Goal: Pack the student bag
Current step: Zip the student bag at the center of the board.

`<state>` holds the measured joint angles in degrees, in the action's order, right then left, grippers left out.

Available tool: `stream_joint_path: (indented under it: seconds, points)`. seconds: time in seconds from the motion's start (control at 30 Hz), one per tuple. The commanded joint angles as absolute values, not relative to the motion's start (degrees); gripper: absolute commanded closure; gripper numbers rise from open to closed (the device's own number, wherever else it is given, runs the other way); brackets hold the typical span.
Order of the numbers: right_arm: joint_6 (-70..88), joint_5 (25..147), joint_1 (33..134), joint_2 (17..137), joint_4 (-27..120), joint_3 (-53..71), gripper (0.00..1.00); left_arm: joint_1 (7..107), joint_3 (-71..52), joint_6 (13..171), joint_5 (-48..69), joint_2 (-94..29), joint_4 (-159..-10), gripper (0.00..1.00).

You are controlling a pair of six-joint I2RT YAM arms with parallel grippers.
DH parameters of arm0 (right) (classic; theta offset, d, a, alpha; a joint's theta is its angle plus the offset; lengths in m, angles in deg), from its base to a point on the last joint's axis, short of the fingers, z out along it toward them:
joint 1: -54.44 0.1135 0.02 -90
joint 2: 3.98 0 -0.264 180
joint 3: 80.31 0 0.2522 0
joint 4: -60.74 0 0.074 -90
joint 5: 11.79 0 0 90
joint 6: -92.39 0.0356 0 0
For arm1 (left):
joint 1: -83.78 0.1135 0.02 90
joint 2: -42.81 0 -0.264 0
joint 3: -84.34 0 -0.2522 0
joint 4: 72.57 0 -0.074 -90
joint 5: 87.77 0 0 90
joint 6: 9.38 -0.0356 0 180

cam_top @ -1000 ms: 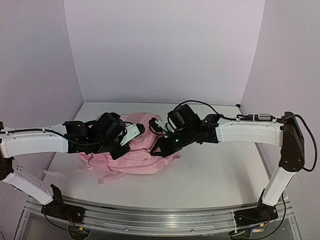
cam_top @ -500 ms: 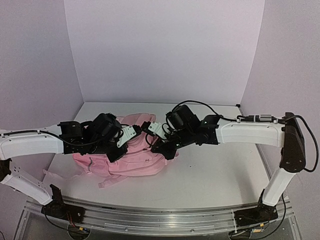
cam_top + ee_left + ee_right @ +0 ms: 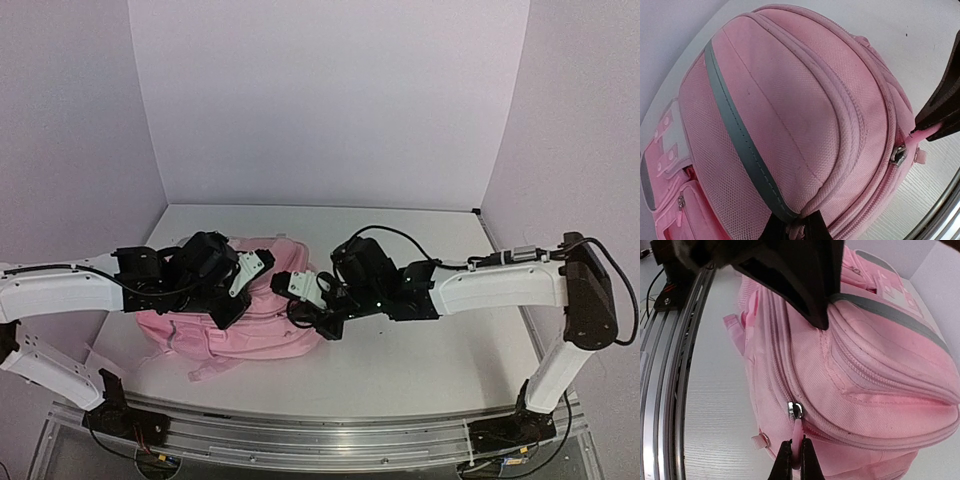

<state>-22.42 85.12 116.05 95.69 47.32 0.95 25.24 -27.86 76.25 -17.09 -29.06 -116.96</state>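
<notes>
The pink student bag point(image 3: 258, 325) lies on the table, under both arms. In the left wrist view the bag point(image 3: 790, 105) fills the frame, with a grey stripe and a metal zip slider point(image 3: 898, 154). My left gripper point(image 3: 794, 229) is shut on a pink fabric loop at the bag's top. My right gripper point(image 3: 794, 460) is shut on the pink zip pull point(image 3: 798, 432) below the metal slider point(image 3: 796, 409) of the main zip. The right fingers also show at the left wrist view's right edge point(image 3: 940, 107), pinching that pull. In the top view the left gripper point(image 3: 240, 290) and right gripper point(image 3: 300, 312) sit close together.
The table's metal front rail point(image 3: 670, 355) runs along the left of the right wrist view. A pink strap point(image 3: 210, 365) trails off the bag toward the front edge. White table surface point(image 3: 430, 340) lies to the right of the bag. Walls enclose the back and sides.
Both grippers have moved toward the front and down with the bag. The right gripper has shifted left along the bag's edge with the zip pull.
</notes>
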Motion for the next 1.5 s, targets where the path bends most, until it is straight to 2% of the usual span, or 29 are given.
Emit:
stream_joint_path:
  seconds: [0.0,0.13,0.33,0.57,0.87,1.17,1.27,1.37,1.47]
  points:
    - [-37.5,96.1,120.7,95.3,50.3,-1.6,1.0,25.8,-24.4,83.1,-13.7,-31.2,-103.6,1.0]
    - [-43.8,89.9,121.1,95.0,49.4,-3.3,1.0,25.7,-24.3,82.7,-10.2,-34.0,-105.3,1.0]
    - [-41.2,88.5,121.1,96.3,49.8,-2.2,1.0,25.8,-26.0,83.8,-7.8,-32.9,-102.3,1.0]
    - [-43.4,72.5,120.4,97.0,49.8,-3.9,1.0,25.8,-26.8,84.1,-9.9,-29.5,-104.8,1.0]
    - [-40.8,66.7,115.1,91.6,51.2,-10.0,1.0,25.8,-28.8,83.2,-12.0,-28.0,-106.0,1.0]
    - [-43.0,65.2,110.6,90.8,55.5,-12.1,1.0,25.8,-27.5,82.3,-8.1,-34.8,-107.5,1.0]
    - [-47.6,64.2,110.6,91.4,57.9,-12.6,1.0,25.8,-25.9,81.9,-7.0,-38.6,-109.2,1.0]
    - [-59.3,59.3,110.1,95.1,65.9,-13.7,1.0,25.8,-25.3,81.2,-5.5,-40.3,-109.7,1.0]
    - [-61.4,59.9,108.2,96.9,66.8,-12.3,1.0,25.8,-25.7,81.2,-4.5,-40.0,-109.5,1.0]
